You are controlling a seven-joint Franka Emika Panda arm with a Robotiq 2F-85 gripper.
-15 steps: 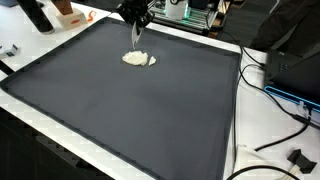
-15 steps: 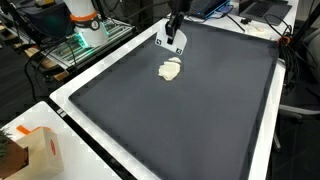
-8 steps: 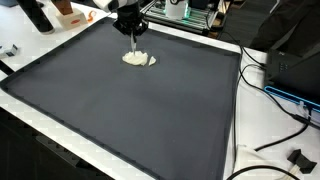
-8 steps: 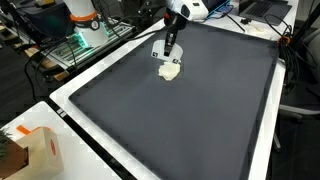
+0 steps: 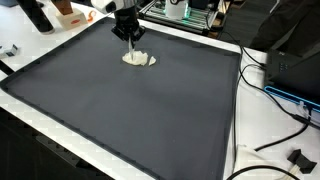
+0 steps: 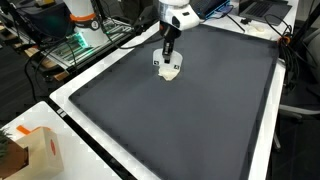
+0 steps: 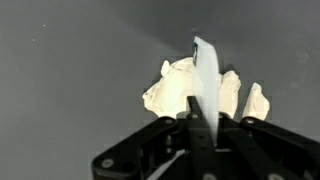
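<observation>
Lower than a second ago over the broad dark mat [image 5: 150,120], the gripper [image 5: 130,38] hangs near the mat's far edge. Right under it, a cream crumpled lump [image 7: 175,92] lies on the mat. The claw is clenched on a thin white scraper blade [image 7: 205,75], which stands upright against the lump.
</observation>
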